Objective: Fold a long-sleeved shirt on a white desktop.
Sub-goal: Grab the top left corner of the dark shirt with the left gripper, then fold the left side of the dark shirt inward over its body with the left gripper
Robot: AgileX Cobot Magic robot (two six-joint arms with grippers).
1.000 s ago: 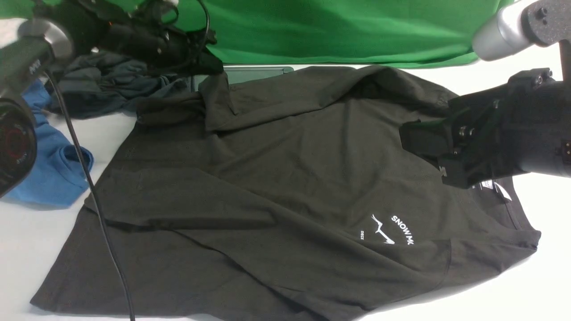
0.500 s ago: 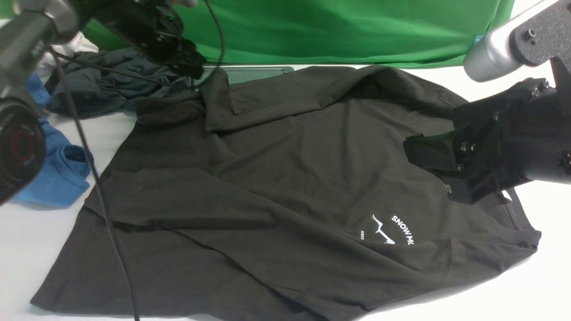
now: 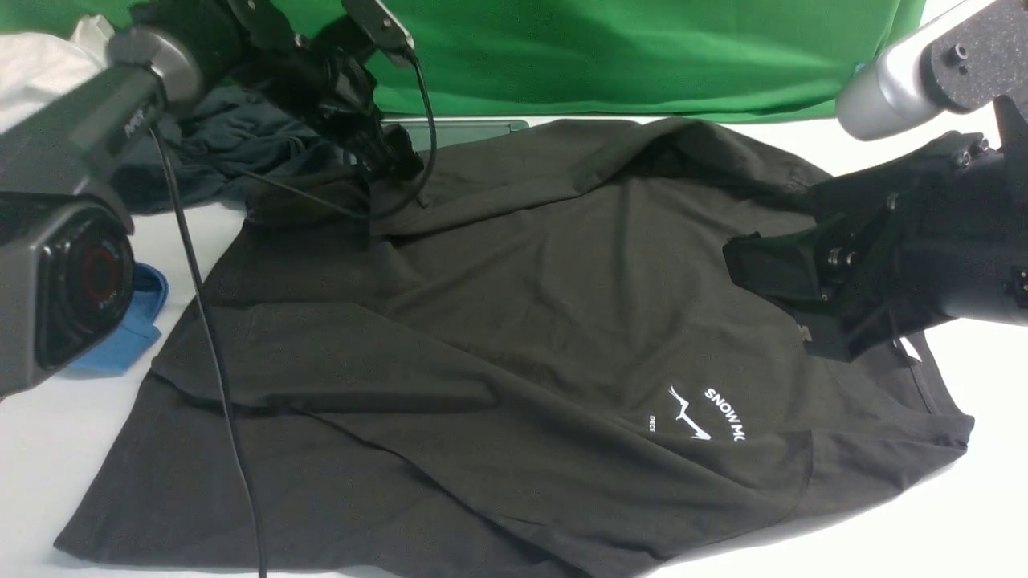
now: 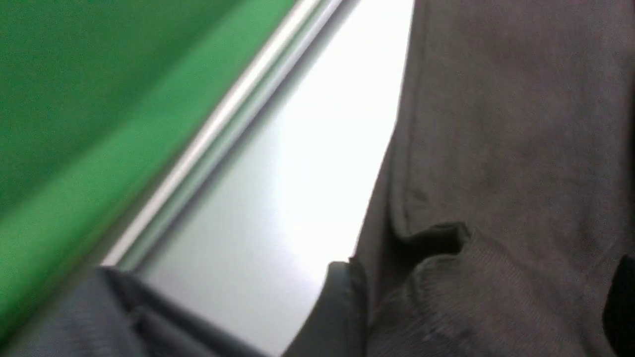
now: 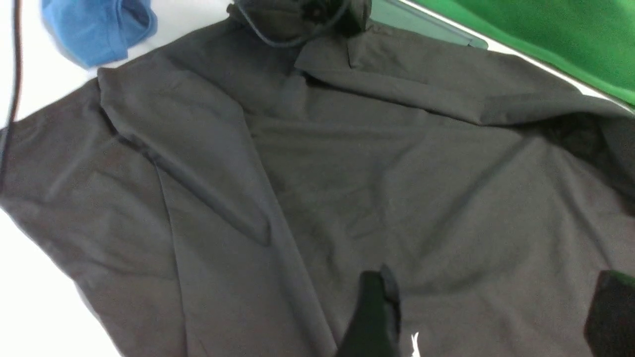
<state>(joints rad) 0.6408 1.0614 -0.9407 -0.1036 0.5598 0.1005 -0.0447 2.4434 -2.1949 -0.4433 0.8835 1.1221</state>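
Note:
The long-sleeved shirt (image 3: pixel 514 321) lies spread, front up, on the white desktop (image 3: pixel 964 522), with its white chest print (image 3: pixel 711 413) near the front right. One sleeve is folded across the chest and its ribbed cuff (image 4: pixel 471 297) ends at the far left. My left gripper (image 3: pixel 389 156) is down at the other sleeve's cuff; in the left wrist view its jaws stand wide apart, open, with the cuff between them. My right gripper (image 3: pixel 755 265) hovers open above the shirt beside the collar, its fingers (image 5: pixel 377 312) apart with nothing between them.
A dark grey-teal garment (image 3: pixel 233 152) and a blue shirt (image 3: pixel 128 321) lie at the far left. The grey hatch (image 3: pixel 458 132) sits behind the shirt, in front of the green backdrop (image 3: pixel 602 48). The left arm's cable (image 3: pixel 217 361) trails over the shirt's left side.
My left arm has turned and come down at the sleeve cuff. The right gripper has barely shifted. The shirt has not moved.

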